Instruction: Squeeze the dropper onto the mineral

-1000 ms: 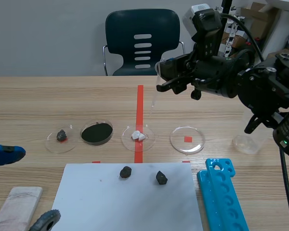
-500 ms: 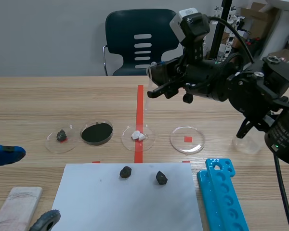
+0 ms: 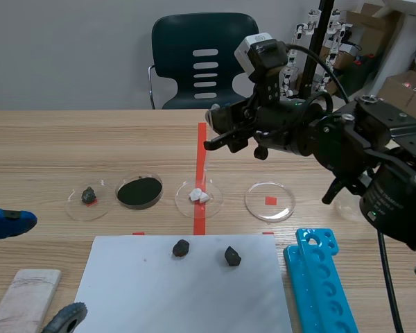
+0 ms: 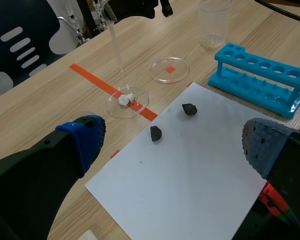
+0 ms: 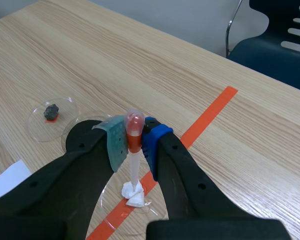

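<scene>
Firstly, a light wood-grain surface [image 3: 90,139] with a dark teal plastic chair [image 3: 194,41] behind its far edge.

Right hand [image 5: 135,142]: raised over the middle of the surface, fingers closed on the dropper just below its bulb.

Left hand [image 4: 174,140]: raised at the near left, fingers spread wide, holding nothing.

White rectangular paper sheet [image 3: 180,291]: flat at the near middle. It carries two small dark angular stones, one [image 3: 181,248] beside the other [image 3: 232,257], apart.

Bright blue plastic test-tube rack [image 3: 319,277]: just beside the sheet, its holes unfilled.

Clear plastic beaker [image 4: 213,22]: upright beyond the rack; no contents can be made out.

Four clear round shallow dishes in a row beyond the sheet:
- leftmost dish [image 3: 73,208], holding one small dark grey stone [image 3: 89,195];
- second dish [image 3: 160,189], filled with black powder [image 3: 139,192];
- third dish [image 3: 211,205], on the red tape line, holding a lumpy white mineral [image 3: 199,196];
- fourth dish [image 3: 256,198], with only a red tape square showing through it.

Clear slim plastic dropper [image 5: 134,160]: upright, with a rounded translucent bulb on top, an orange-red section under the bulb between the pads, and a long pale stem. Its tip points down directly over the white mineral; whether it touches cannot be told.
</scene>
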Available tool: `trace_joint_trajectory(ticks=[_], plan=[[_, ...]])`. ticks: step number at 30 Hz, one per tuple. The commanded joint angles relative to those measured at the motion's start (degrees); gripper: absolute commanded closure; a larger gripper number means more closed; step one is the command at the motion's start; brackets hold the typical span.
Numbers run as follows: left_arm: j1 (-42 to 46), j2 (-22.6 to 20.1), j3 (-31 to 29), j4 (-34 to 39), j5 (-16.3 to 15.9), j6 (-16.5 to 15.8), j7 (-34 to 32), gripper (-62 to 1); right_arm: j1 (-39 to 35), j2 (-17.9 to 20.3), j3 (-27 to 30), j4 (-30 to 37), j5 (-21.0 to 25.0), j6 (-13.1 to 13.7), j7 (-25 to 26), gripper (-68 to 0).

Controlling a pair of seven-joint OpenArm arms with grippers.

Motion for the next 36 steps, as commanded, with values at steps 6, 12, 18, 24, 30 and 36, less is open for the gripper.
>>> trace_joint_trajectory(ticks=[6, 12, 18, 24, 30, 36], plan=[[-0.17, 0.42, 0.37, 0.61, -0.59, 0.28, -1.01, -57.2, 2.27, -1.25, -0.28, 0.13, -0.66, 0.02, 1.25, -8.1], [-0.17, 0.42, 0.37, 0.61, -0.59, 0.28, -1.03, -57.2, 2.27, -2.40, -0.46, -0.31, -2.16, 0.02, 1.22, -8.1], [-0.17, 0.42, 0.37, 0.61, -0.59, 0.28, -1.03, -57.2, 2.27, -2.69, -0.83, -0.46, -2.19, 0.00, 1.20, -8.1], [-0.17, 0.42, 0.37, 0.61, -0.59, 0.28, -1.01, -57.2, 2.27, -2.71, -0.83, -0.46, -2.38, 0.00, 1.22, -8.1], [-0.17, 0.42, 0.37, 0.61, -0.59, 0.28, -1.01, -57.2, 2.12, -2.69, -0.83, -0.46, -3.63, 0.00, 1.20, -8.1], [-0.17, 0.42, 0.37, 0.61, -0.59, 0.28, -1.03, -57.2, 2.12, -2.69, -0.83, -0.46, -3.93, 0.02, 0.50, -8.1]])
